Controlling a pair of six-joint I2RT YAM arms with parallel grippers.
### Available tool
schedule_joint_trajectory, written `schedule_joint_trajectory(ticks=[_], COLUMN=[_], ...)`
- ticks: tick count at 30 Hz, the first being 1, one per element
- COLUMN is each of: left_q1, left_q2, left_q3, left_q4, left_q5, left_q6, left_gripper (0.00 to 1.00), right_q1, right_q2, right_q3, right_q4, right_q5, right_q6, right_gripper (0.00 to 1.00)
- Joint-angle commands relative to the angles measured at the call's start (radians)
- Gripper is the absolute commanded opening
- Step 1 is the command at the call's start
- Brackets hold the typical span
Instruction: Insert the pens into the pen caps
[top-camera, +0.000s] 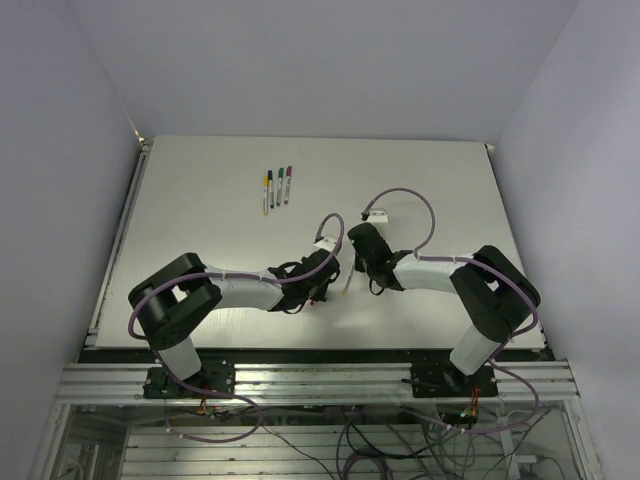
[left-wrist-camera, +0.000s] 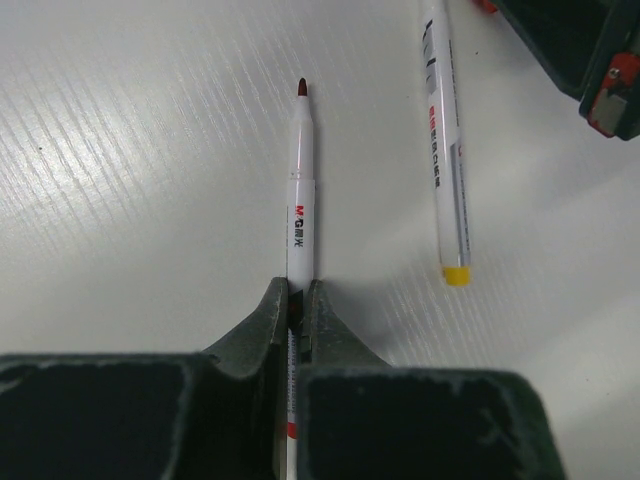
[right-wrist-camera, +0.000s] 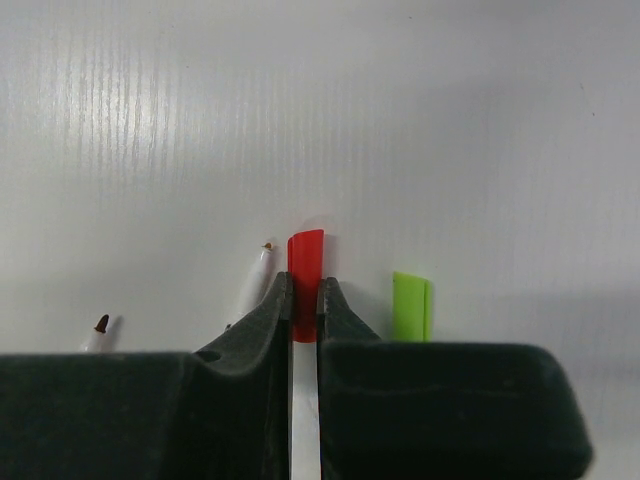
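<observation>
Left claw (left-wrist-camera: 300, 297) clamped on thin white red-tipped pen (left-wrist-camera: 300, 180), right claw (right-wrist-camera: 305, 292) clamped on stubby red plastic cap (right-wrist-camera: 306, 258), not yet joined; lime-green cap (right-wrist-camera: 410, 305), yellow-ended white pen (left-wrist-camera: 445, 150) lie loose on white table (left-wrist-camera: 150, 150).

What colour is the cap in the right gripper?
Red. The cap held by the right gripper shows best in the right wrist view.

The white desk (top-camera: 200, 215) is marked by a faint ribbed grain. An uncapped pen (left-wrist-camera: 445, 150) with a yellow end plug is laid flat on it. A lime-green cap (right-wrist-camera: 410, 306) is set down near that pen's tip. Well beyond that pen, further from the arm bases and to its left, four capped pens (top-camera: 277, 188) are laid side by side.
</observation>
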Motion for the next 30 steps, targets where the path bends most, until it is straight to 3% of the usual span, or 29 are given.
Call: schedule_joint_trajectory(ticks=[1,11,20,30], left_q1=[0.011,0.016,0.016,0.016], left_q2=[0.017,-0.037,-0.13,-0.291], left_q3=[-0.042,-0.058,-0.058,-0.181], left_q4=[-0.049,0.02,0.085,0.304], left_q5=[0.024,0.033,0.013,0.056], left_q6=[-0.006,0.012,0.061,0.106], left_gripper=[0.07,0.07,0.07,0.07], right_q1=[-0.001,-0.007,-0.016,-0.058], right_q2=[0.009,-0.199,-0.457,-0.636], right_q3=[-0.031,-0.059,-0.238,-0.391], right_q4=[-0.109,-0.007,0.26,0.504], right_q5=[0.0,0.063,0.015,-0.074], right_q6=[0.022,-0.008,-0.02,-0.001], right_gripper=[0.0,0.0,0.0,0.0])
